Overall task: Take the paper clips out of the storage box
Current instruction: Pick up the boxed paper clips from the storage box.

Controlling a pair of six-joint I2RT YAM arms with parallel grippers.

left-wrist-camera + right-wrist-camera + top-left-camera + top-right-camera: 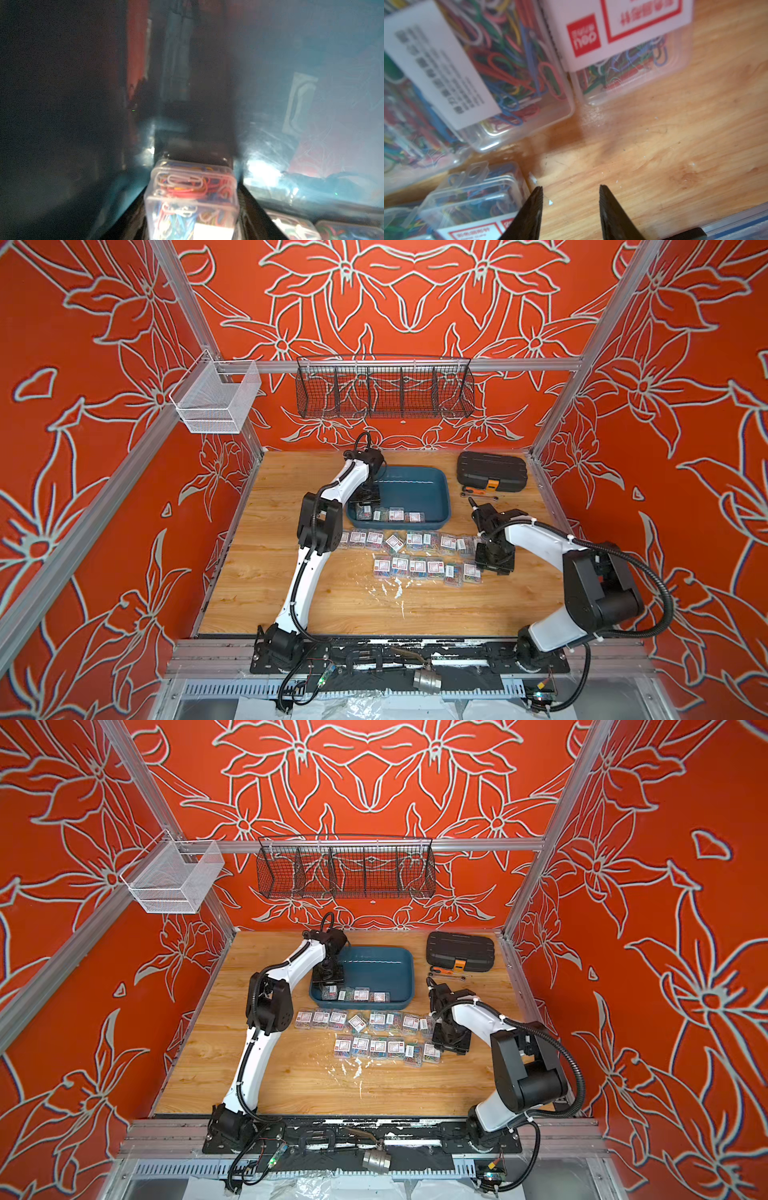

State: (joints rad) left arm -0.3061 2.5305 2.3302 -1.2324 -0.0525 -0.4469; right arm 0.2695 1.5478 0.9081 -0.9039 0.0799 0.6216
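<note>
Left wrist view: the left hand is clamped on one box of paper clips, down in the near left corner of the storage box. Three more clip boxes wait beside it along the near wall. The right hand, fingers apart and empty, hovers over the table, farther off.
</note>
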